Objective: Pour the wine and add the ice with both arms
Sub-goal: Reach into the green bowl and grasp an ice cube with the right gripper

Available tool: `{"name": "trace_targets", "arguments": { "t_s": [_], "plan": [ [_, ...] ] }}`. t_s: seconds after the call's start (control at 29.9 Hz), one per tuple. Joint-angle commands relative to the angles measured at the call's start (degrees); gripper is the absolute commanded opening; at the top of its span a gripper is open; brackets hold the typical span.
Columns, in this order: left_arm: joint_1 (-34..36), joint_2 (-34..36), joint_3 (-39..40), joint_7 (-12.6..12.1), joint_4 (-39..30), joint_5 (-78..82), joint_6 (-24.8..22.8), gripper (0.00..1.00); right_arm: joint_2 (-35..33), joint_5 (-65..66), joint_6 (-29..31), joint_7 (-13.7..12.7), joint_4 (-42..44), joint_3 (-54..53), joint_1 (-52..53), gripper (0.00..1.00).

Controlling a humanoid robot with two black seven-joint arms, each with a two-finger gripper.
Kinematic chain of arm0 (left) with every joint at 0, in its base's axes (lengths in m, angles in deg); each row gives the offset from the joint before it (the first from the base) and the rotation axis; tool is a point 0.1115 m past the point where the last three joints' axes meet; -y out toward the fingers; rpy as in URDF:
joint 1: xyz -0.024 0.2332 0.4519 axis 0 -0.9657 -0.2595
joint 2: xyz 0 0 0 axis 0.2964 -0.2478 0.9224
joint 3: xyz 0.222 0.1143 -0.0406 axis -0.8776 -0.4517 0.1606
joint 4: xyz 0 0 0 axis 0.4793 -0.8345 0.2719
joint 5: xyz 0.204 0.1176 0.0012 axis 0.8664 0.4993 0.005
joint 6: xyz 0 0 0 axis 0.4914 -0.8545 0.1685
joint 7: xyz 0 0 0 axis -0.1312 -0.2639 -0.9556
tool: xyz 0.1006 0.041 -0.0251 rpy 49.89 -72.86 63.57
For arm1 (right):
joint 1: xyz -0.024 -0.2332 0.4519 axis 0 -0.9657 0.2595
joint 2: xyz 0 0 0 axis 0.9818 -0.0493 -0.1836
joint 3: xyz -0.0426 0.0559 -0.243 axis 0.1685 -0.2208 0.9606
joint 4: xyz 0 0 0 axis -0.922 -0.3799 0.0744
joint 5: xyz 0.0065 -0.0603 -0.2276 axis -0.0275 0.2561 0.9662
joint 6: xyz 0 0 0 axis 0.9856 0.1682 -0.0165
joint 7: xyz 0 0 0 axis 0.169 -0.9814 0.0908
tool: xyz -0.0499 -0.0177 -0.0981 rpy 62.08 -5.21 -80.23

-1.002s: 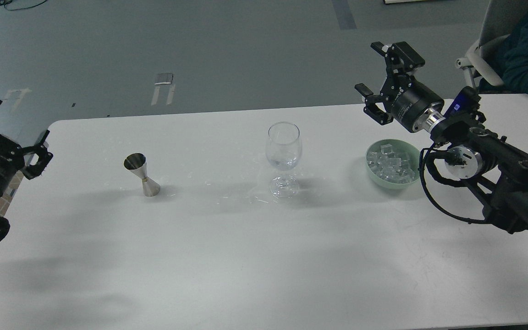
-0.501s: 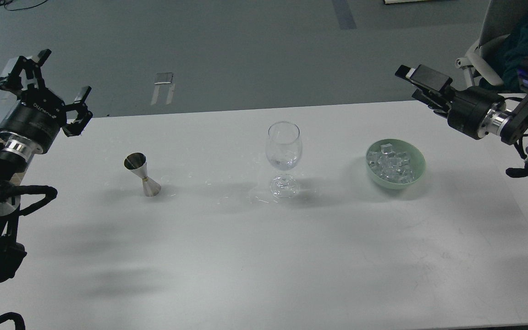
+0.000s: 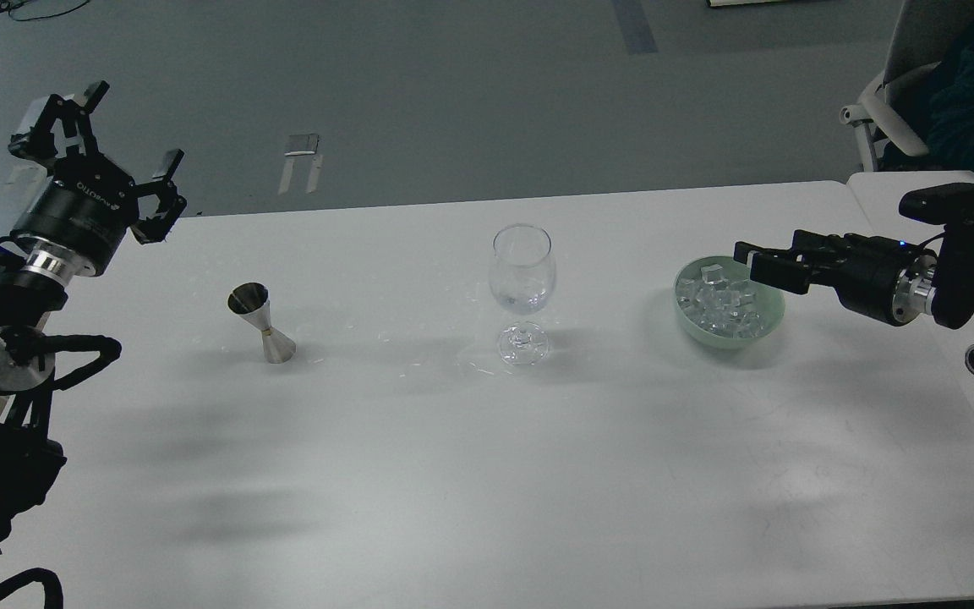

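Observation:
A steel jigger [image 3: 263, 324] stands on the white table [image 3: 419, 474] at the left. A clear wine glass [image 3: 522, 279] stands in the middle. I cannot make out the wine in either of them. A green bowl [image 3: 707, 332] at the right holds a heap of clear ice cubes [image 3: 722, 302]. My left gripper [image 3: 111, 152] is open and empty, raised above the table's far left corner, well away from the jigger. My right gripper [image 3: 753, 260] points left, low over the bowl's right rim, just above the ice. Its fingers are seen side-on.
A person in dark clothes sits on a grey chair [image 3: 893, 101] behind the table's far right corner. A seam [image 3: 863, 211] splits the tabletop at the right. Beyond the far edge is grey floor.
My right gripper has swung down and toward the near side, from above the far right edge to the bowl's right rim. My left gripper has moved slightly right.

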State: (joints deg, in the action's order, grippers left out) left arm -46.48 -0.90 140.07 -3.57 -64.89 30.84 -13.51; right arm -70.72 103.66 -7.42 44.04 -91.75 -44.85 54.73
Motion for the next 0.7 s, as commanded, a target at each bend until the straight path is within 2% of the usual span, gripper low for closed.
{"name": "trace_targets", "arguments": {
  "t_s": [0.0,0.07,0.1,0.4,0.67],
  "plan": [
    [0.0,-0.1,0.0,-0.1,-0.1,0.0,0.0,0.98,0.3,0.2,-0.1,0.3,0.1,2.2,0.1,0.70],
    [0.0,-0.1,0.0,-0.1,0.0,0.0,0.0,0.98,0.4,0.8,-0.1,1.0,0.3,2.6,0.1,0.57],
    [0.0,-0.1,0.0,-0.1,0.0,0.0,0.0,0.98,0.4,1.0,-0.1,1.0,0.5,2.6,0.1,0.56],
    [-0.1,-0.5,0.0,0.0,-0.1,0.0,0.0,0.98,2.4,1.4,0.5,1.0,4.3,2.9,0.1,0.61],
    [-0.2,-0.5,0.0,0.0,-0.2,0.0,0.0,0.98,4.4,1.3,0.7,1.0,7.0,7.1,2.6,0.62]
  ]
}}
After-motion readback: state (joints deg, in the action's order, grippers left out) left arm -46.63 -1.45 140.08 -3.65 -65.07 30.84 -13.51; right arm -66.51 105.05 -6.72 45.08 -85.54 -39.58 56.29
